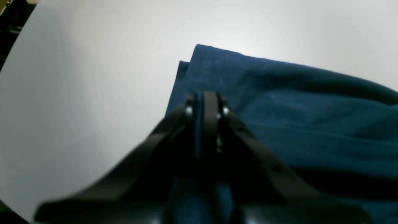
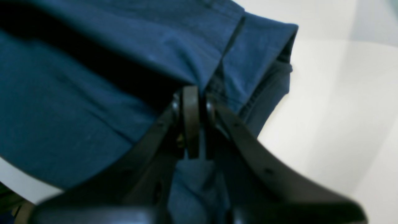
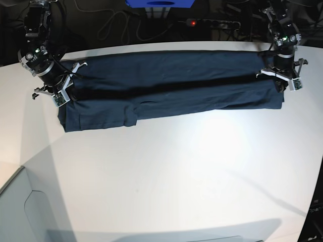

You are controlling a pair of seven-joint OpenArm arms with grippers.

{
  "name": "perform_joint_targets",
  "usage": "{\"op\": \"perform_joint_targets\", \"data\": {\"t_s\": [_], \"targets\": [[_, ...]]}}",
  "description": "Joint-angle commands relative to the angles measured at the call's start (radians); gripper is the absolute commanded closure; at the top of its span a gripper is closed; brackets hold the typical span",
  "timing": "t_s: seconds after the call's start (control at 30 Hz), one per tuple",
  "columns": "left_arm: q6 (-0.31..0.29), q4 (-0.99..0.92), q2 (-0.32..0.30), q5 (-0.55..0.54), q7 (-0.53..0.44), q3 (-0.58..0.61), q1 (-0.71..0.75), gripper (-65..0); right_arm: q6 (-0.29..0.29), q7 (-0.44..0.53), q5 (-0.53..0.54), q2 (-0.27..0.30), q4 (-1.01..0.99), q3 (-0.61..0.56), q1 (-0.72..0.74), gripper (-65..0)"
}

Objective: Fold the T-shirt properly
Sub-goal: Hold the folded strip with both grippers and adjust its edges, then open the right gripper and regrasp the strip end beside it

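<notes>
Step in hand, as judged: lengthwise fold of the T-shirt [image 3: 166,88]. The shirt is laid as a long band across the far half of the white table [image 3: 166,176], one long panel lying doubled over another, with a dark crease running between them along the length.

Left gripper [image 1: 206,104]: jaws closed, a strip of blue cloth pinched between them at one short end of the band. Seen in base view at the band's right end [image 3: 282,75].

Right gripper [image 2: 192,102]: jaws closed tight, cloth gathered at the tips near the sleeve hem, at the other short end; in base view at the left end [image 3: 56,86].

Both ends thus held at once, cloth approx. taut between them.

Next move, est.: right gripper to open briefly, then close again for a fresh grip at its end of the band. Final release only once the edges are lined up. Risk: uneven travel would skew the fold.
</notes>
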Motion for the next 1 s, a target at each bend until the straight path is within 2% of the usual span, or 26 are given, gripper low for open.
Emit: {"op": "perform_joint_targets", "data": {"t_s": [0.0, 0.5, 0.63, 0.8, 0.97], "targets": [[0.005, -0.003, -0.012, -0.003, -0.021, -0.005, -0.003, 0.0, 0.015, 0.022, 0.010, 0.011, 0.015, 0.006, 0.003, -0.2], [0.005, -0.070, -0.020, -0.003, -0.021, 0.015, -0.032, 0.0, 0.015, 0.017, 0.010, 0.013, -0.008, 0.003, -0.019, -1.0], [0.005, -0.070, -0.020, -0.003, -0.021, 0.017, -0.046, 0.0, 0.017, 0.022, 0.010, 0.017, -0.042, 0.003, -0.019, -10.6], [0.005, -0.070, -0.020, -0.003, -0.021, 0.017, -0.049, 0.0, 0.112, 0.019, 0.010, 0.037, -0.031, 0.008, -0.020, -27.3], [0.005, -0.070, -0.020, -0.003, -0.021, 0.017, -0.051, 0.0, 0.124, 0.022, 0.010, 0.056, 0.076, 0.074, -0.071, -35.2]]}}
